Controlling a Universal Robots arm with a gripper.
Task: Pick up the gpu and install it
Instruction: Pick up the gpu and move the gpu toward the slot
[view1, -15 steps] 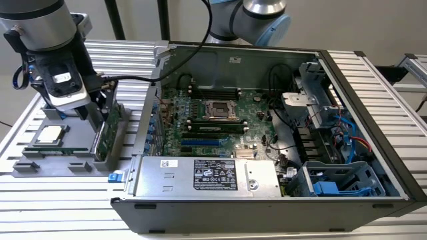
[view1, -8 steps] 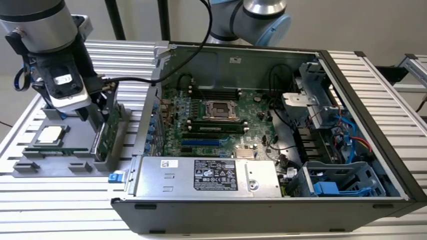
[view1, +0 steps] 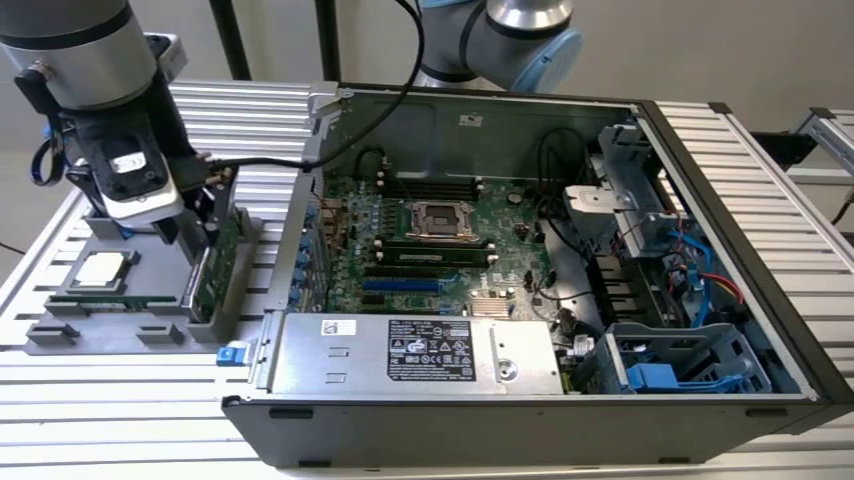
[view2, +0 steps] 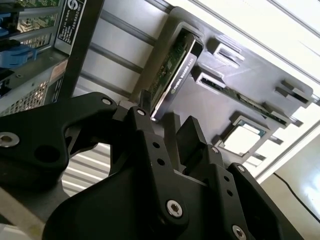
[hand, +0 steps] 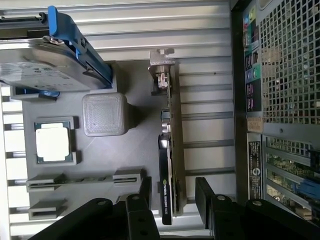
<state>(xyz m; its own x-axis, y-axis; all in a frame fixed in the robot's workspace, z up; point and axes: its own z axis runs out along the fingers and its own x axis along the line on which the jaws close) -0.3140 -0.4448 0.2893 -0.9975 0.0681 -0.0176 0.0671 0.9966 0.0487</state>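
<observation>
The gpu (view1: 210, 270) stands on its long edge in a slot of the grey parts tray (view1: 80, 325), at the exterior view's left, just outside the open computer case (view1: 721, 200). In the first wrist view the gpu (hand: 167, 165) shows its dark face, green board and silver bracket. My gripper (hand: 175, 192) is open right above it, one black finger on each side of the card's end with gaps to both. The second wrist view shows my gripper (view2: 167, 125) with the gpu (view2: 175, 65) beyond its fingers.
The tray also holds a processor (hand: 51, 141), a grey block (hand: 104, 114) and a silver hard drive with blue frame (hand: 50, 60). Inside the case lie the motherboard (view1: 441, 240), a blue slot (view1: 400, 284) and the power supply (view1: 414, 350). The case wall stands close beside the card.
</observation>
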